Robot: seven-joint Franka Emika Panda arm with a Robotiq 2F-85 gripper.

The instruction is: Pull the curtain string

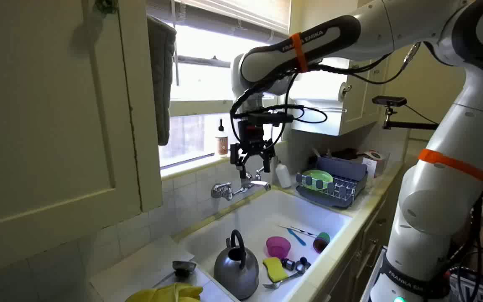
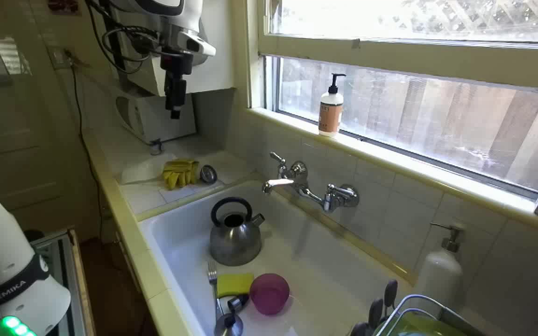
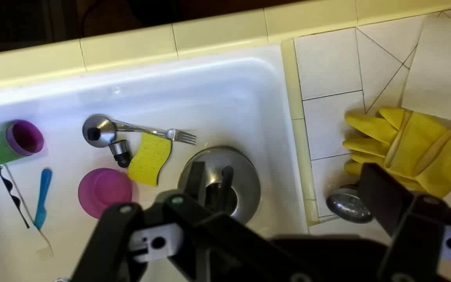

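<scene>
What looks like the curtain string is a thin, pale line hanging down in front of the bright window in an exterior view, just right of a dark grey fabric panel. Its lower end shows near the middle of the window; neither the wrist view nor the remaining exterior view has it. My gripper points downward above the sink, well right of the string and apart from it. In the wrist view the black fingers stand wide apart, and nothing is between them.
Below the gripper lies the white sink with a steel kettle. A chrome faucet and a soap bottle stand along the window side. Cabinet doors border the panel. Raised blinds hang above; yellow gloves lie on the counter.
</scene>
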